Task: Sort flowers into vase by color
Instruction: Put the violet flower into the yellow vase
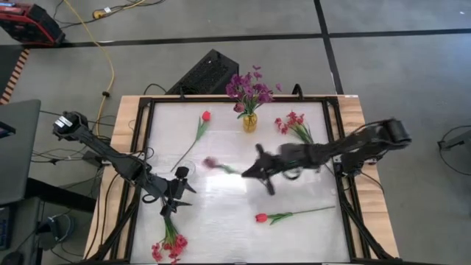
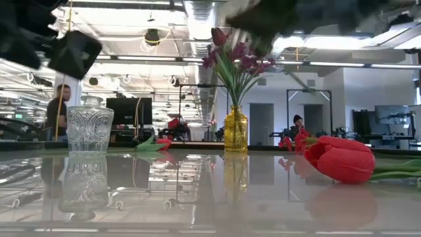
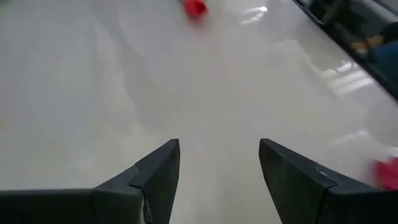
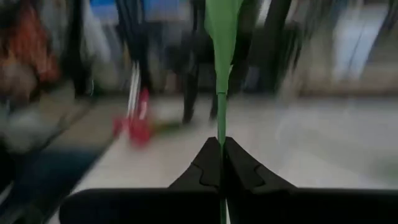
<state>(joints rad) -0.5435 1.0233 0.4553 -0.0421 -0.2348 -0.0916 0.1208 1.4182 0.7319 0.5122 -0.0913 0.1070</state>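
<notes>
Right claw pinching a flower stem at mid-table.
The maroon tulip (image 1: 211, 162) sits centre frame, its green stem (image 4: 221, 93) clamped in the right gripper (image 1: 249, 173); the left gripper (image 1: 176, 197), lower left, hangs with fingers spread; the yellow vase (image 1: 250, 121) stands upper centre.

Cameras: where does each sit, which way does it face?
High: overhead, straight down; both arms, table.
Low: table height, level into room; yellow vase.
Left wrist: past open left gripper at bare tabletop.
Right wrist: past right gripper, shut on a green stem.
Shared: high and low both show the yellow vase.
</notes>
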